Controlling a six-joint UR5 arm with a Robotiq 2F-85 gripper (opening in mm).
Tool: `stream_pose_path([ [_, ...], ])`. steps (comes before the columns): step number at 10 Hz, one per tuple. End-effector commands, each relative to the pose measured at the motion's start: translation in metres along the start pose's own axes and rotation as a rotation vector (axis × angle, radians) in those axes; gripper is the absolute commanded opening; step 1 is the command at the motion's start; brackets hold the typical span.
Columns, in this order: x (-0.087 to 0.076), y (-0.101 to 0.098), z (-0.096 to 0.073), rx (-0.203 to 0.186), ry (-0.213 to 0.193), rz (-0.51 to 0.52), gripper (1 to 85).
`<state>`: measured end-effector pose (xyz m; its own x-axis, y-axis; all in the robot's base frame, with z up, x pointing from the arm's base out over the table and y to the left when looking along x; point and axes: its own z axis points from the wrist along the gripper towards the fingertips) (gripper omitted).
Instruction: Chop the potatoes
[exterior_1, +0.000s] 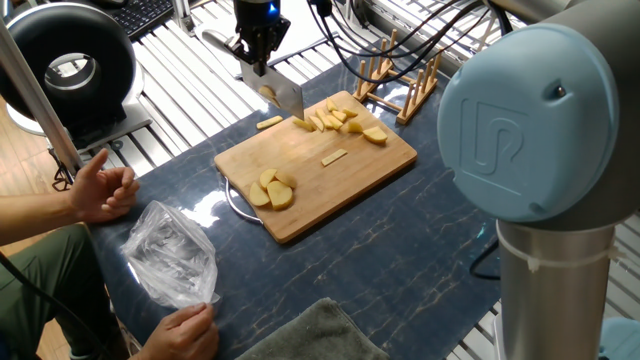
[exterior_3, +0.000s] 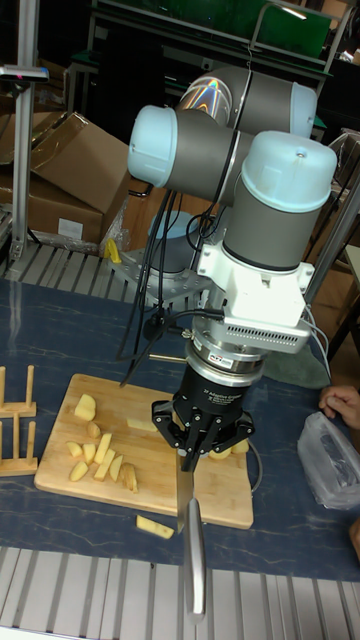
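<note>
The gripper (exterior_1: 262, 62) hangs over the far edge of the tabletop (exterior_1: 420, 240), its fingers clenched on the blade of a knife (exterior_1: 287, 97); in the tall fixed view the same gripper (exterior_3: 196, 458) shows its dark fingers (exterior_3: 183, 438) closed on the knife (exterior_3: 194, 545), whose handle points toward that camera. The blade hangs down at the far left corner of the bamboo cutting board (exterior_1: 330, 190), right beside a cluster of potatoes (exterior_1: 338, 119); whether its edge touches the wood cannot be told. That cluster, made of sticks, wedges and a rounded piece, lies along the far edge of the board. One thin stick (exterior_1: 334, 156) lies alone near the board's middle, and a small group of rounded slices (exterior_1: 272, 189) sits near the board's left corner, well apart from the knife. One more potato piece (exterior_1: 268, 122) lies off the board on the dark tabletop, just beside its far left edge. A wooden rack (exterior_1: 398, 80) stands past the board's far right corner. At the left edge of the tabletop a person's hand (exterior_1: 104, 188) hovers, and a second hand (exterior_1: 186, 330) near the front edge holds a clear plastic bag (exterior_1: 170, 256). A grey towel (exterior_1: 310, 335) lies at the front edge.
</note>
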<state>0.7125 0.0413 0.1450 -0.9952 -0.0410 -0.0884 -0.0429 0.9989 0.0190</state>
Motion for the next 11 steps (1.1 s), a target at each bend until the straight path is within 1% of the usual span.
stream_pose_path([
  [1, 0.0008, 0.0029, -0.0007, -0.012, 0.003, 0.000, 1.0],
  [6, -0.0002, 0.0047, 0.0006, -0.015, 0.002, 0.009, 1.0],
  [10, 0.0003, 0.0029, 0.0012, -0.006, 0.004, 0.008, 1.0],
  [11, -0.0001, 0.0037, 0.0012, -0.009, 0.002, 0.010, 1.0],
])
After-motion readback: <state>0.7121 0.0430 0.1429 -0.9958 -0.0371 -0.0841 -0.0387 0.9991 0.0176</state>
